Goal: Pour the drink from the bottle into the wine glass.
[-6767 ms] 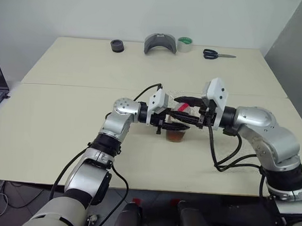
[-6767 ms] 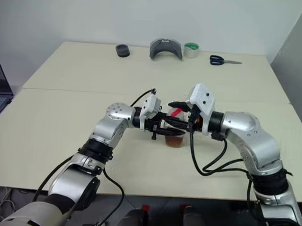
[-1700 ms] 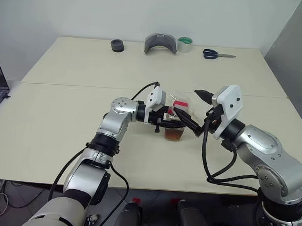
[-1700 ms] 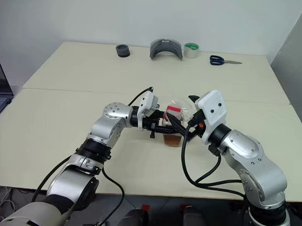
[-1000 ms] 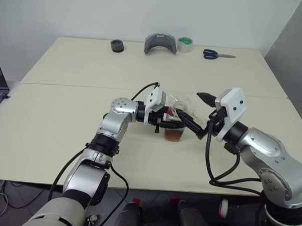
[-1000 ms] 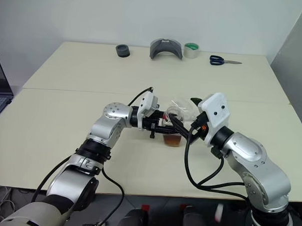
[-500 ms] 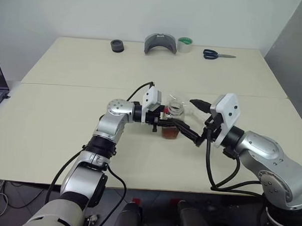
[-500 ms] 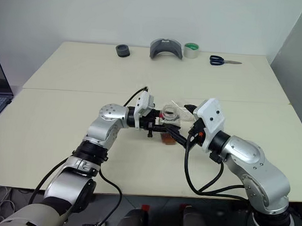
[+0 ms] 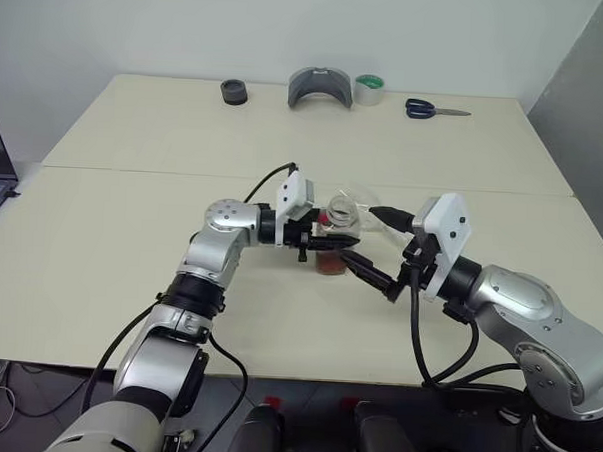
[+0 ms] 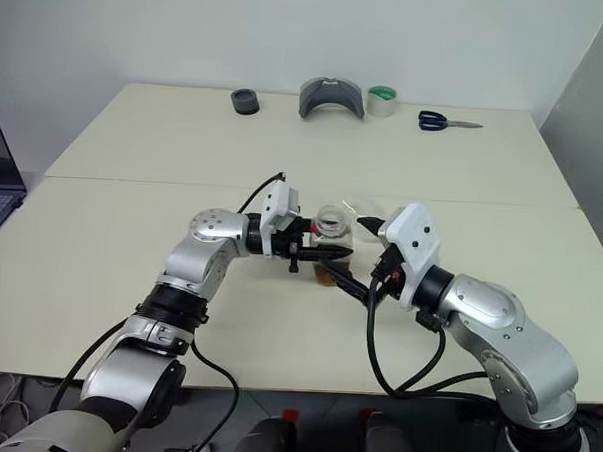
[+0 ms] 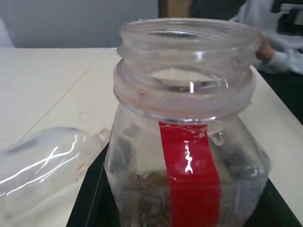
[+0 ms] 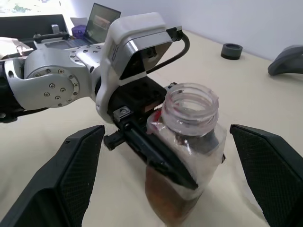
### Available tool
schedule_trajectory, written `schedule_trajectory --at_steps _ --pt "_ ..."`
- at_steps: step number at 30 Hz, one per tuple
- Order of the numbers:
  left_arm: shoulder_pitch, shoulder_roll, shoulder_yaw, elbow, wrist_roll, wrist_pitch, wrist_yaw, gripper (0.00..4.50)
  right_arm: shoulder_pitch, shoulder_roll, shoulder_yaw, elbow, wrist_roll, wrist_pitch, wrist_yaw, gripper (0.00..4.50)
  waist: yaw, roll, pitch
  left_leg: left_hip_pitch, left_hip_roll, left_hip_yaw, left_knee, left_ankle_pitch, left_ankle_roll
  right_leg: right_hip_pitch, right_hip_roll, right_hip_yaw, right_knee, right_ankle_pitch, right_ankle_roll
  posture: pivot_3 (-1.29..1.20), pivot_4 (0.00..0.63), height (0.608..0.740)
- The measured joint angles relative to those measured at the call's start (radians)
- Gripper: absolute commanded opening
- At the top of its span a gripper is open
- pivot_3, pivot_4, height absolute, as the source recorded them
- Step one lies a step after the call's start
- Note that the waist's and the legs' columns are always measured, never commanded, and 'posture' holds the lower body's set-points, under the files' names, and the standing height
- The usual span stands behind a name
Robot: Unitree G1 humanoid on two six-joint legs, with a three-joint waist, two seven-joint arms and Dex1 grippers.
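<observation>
Here, near the table's centre, my left gripper (image 10: 325,251) is clamped on the uncapped bottle (image 12: 185,146), upright, drink (image 12: 163,196) low inside. My right gripper (image 9: 381,249), spread wide and empty, sits just right of it. I cannot make out the wine glass; I judge pouring not begun.

Two head cameras look forward and down over the table (image 9: 132,219); each wrist camera sits close to the bottle (image 12: 187,137), the left almost against it, the right facing it from the opposite side. All share the bottle.
</observation>
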Motion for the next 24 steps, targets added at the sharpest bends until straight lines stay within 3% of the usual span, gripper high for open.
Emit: schedule_trajectory --at_steps 9,24 --pt "0.051 0.072 0.108 -0.031 -0.004 0.059 0.149 1.69 -0.038 0.009 0.101 0.069 -0.086 -0.092 0.025 4.5 -0.002 0.0 0.0 0.001 0.001 0.0 0.0 0.0 0.0 0.0 0.0 0.0 0.0 0.0 0.0 0.0 0.15 0.74" --pt "0.021 0.124 0.279 0.18 0.047 -0.033 0.571 1.69 -0.243 0.219 0.322 0.437 -0.256 -0.277 0.135 4.5 -0.001 0.0 0.0 0.001 0.0 -0.001 0.0 0.0 0.0 0.0 0.0 -0.001 0.0 0.0 0.0 0.0 0.15 0.74"
